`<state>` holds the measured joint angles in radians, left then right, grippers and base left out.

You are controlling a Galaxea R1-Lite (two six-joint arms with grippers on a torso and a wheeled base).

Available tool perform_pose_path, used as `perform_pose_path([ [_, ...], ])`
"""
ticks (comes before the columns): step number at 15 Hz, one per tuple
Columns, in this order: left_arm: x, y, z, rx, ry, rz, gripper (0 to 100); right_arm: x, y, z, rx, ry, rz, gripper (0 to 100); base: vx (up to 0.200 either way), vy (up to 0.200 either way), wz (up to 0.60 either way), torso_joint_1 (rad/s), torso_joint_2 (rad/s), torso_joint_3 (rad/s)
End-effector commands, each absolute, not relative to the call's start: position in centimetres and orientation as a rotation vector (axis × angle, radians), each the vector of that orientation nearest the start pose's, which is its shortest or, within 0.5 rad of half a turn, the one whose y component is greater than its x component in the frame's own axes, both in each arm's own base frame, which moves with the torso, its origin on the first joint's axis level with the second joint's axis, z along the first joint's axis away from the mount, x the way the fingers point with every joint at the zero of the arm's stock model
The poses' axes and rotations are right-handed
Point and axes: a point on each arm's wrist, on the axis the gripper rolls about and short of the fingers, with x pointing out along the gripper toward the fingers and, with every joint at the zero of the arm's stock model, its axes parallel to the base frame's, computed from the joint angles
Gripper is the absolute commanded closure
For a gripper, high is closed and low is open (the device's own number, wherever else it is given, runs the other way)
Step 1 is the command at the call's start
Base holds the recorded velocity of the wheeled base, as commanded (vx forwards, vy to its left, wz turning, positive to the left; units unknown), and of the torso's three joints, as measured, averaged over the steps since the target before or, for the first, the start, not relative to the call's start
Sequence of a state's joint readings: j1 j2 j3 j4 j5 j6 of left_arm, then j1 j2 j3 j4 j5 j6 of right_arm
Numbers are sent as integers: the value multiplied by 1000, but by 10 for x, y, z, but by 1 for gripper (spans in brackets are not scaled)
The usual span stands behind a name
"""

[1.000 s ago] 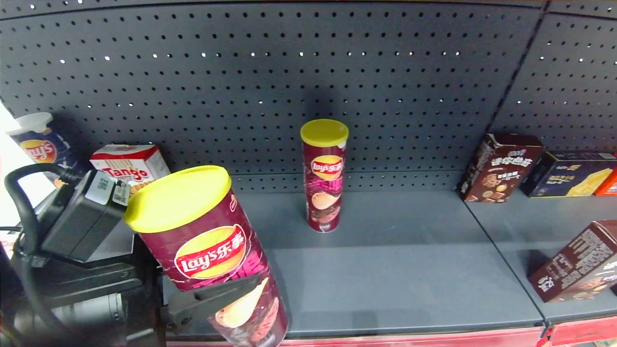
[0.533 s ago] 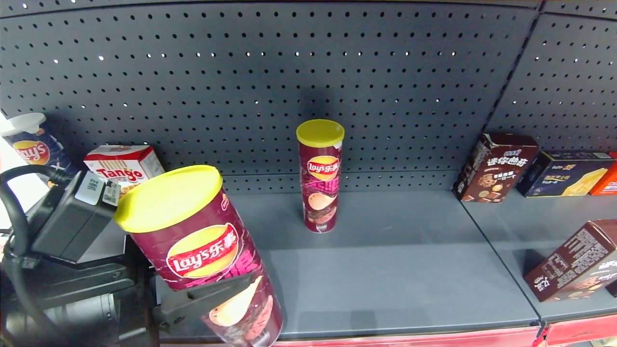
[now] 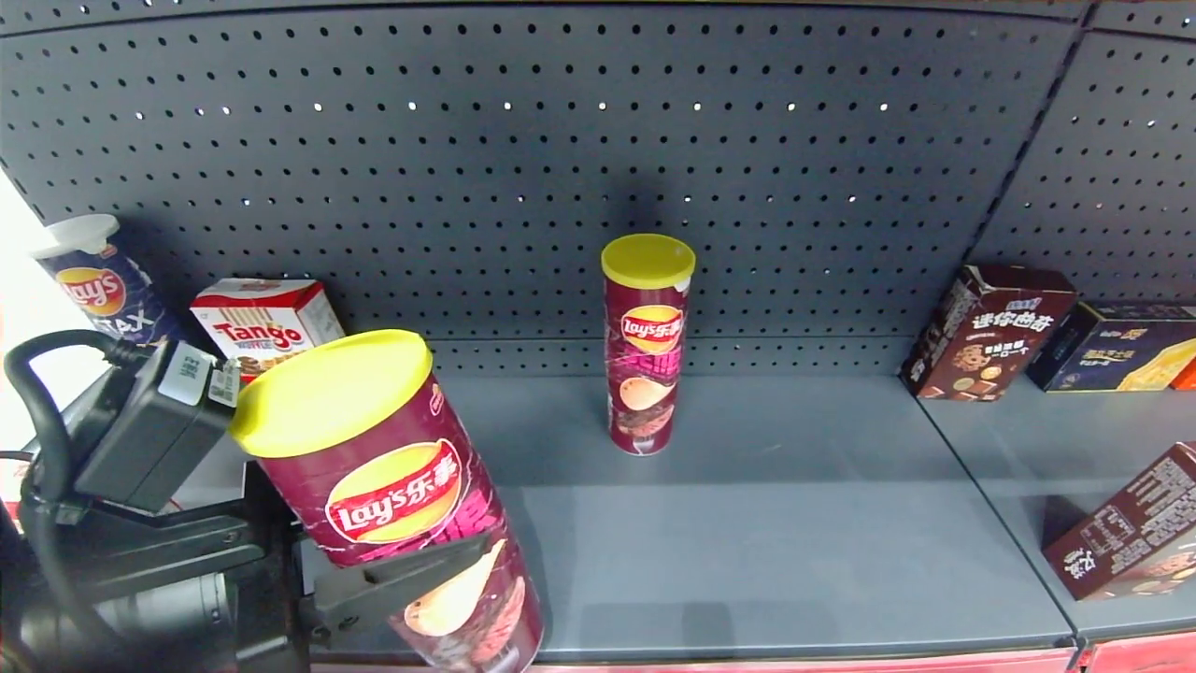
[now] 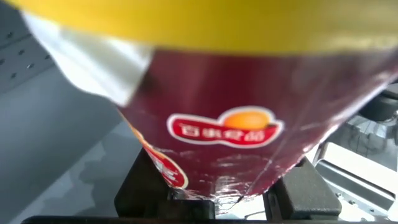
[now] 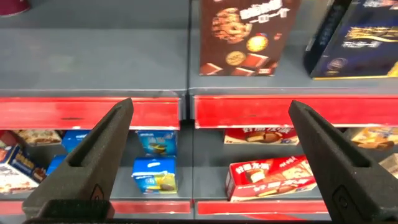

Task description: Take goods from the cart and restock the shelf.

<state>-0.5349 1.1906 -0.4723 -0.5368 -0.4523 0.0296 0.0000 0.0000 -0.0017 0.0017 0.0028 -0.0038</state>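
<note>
A store shelf [image 3: 794, 523] with a dark pegboard back [image 3: 561, 140], seen from the head camera. The left claw [image 3: 374, 589] is clenched around the lower body of a maroon chip can [image 3: 392, 495] with a yellow lid. The can is held over the front left part of the shelf and tilts, its lid leaning left. From the left wrist camera the same can [image 4: 230, 124] rises close above the lens, with a dark claw pad pressed against each side of its base.

A matching can [image 3: 647, 346] stands upright near the back of the shelf, at its middle. To the left of it, near the back, are a wafer box [image 3: 266, 322] and a blue chip can [image 3: 103, 280]. A brown cookie box [image 3: 990, 332] stands well apart on the right.

The right claw [image 5: 211, 106] is released, its fingers spread wide and holding nothing, facing the lower shelves.

The step in hand appears to be placing the held can. To do it well, the can should be brought upright first, then carried inward to the bare shelf beside the standing can without touching it. The base should sit flat before the claw lets go, as a tall can dropped at a tilt would likely topple. The label would best face forward.
</note>
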Motion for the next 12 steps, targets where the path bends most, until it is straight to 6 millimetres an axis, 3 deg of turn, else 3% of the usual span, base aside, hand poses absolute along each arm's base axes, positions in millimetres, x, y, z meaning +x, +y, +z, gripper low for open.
perform_pose_path([
  [1,142,-94,201,34,182,-980,100,-23,0,76,-5,0,3,0,0,0,0,0,0,0],
  [6,141,-88,193,32,208,-949,100,-23,1,77,-52,3,22,0,0,0,0,0,0,0],
  [12,143,-83,201,7,180,-920,100,-22,0,77,-49,13,-21,0,0,0,0,0,0,0],
])
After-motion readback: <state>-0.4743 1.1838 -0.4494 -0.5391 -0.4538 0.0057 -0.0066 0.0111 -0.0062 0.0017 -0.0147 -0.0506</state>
